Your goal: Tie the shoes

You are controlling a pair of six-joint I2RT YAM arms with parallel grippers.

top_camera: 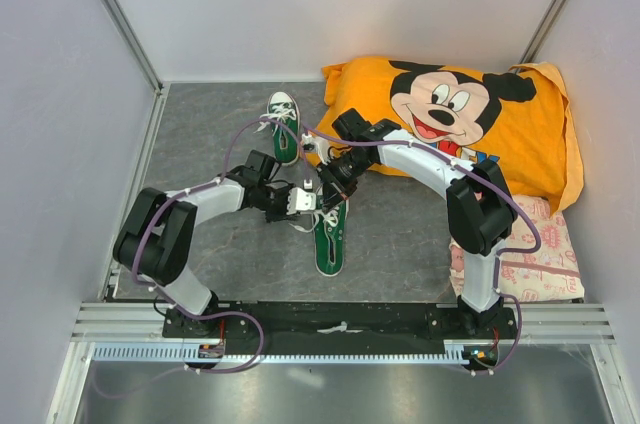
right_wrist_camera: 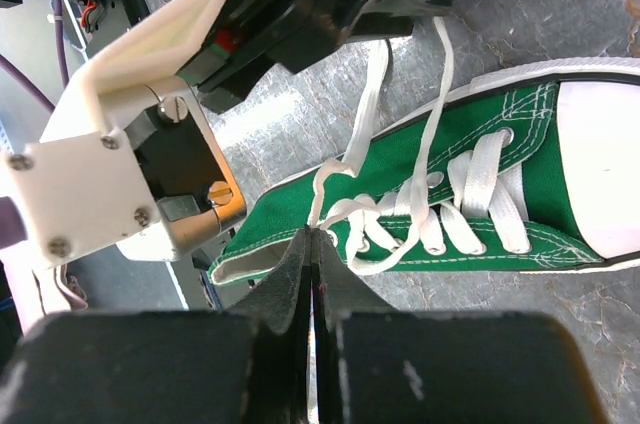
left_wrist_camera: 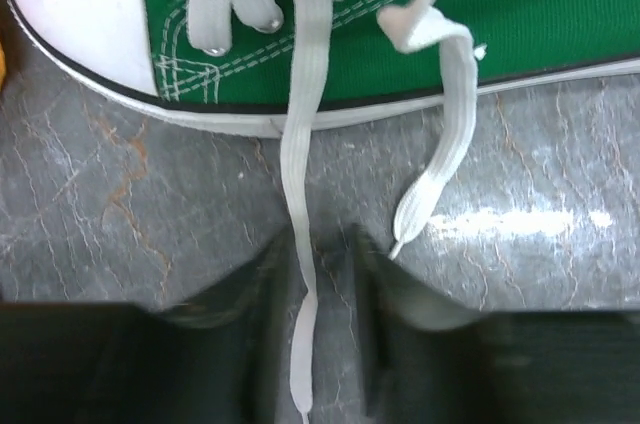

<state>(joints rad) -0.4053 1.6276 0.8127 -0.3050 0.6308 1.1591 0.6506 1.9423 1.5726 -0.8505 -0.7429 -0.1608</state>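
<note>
Two green sneakers lie on the grey floor. The far shoe (top_camera: pixel 283 129) lies alone. The near shoe (top_camera: pixel 330 239) lies under both grippers. My left gripper (top_camera: pixel 305 202) sits low beside this shoe (left_wrist_camera: pixel 480 34). Its jaws (left_wrist_camera: pixel 325 244) stand a little apart, with one white lace (left_wrist_camera: pixel 297 144) running down between the fingers along the left one. A second lace end (left_wrist_camera: pixel 440 124) lies loose on the floor. My right gripper (right_wrist_camera: pixel 312 236) is shut on a lace (right_wrist_camera: pixel 335 179) near the shoe's top eyelets (right_wrist_camera: pixel 470 214).
The orange Mickey Mouse pillow (top_camera: pixel 450 114) fills the back right. A pink patterned cloth (top_camera: pixel 525 254) lies by the right arm's base. White walls close in on both sides. The left wrist's white camera mount (right_wrist_camera: pixel 130 94) is close to my right gripper.
</note>
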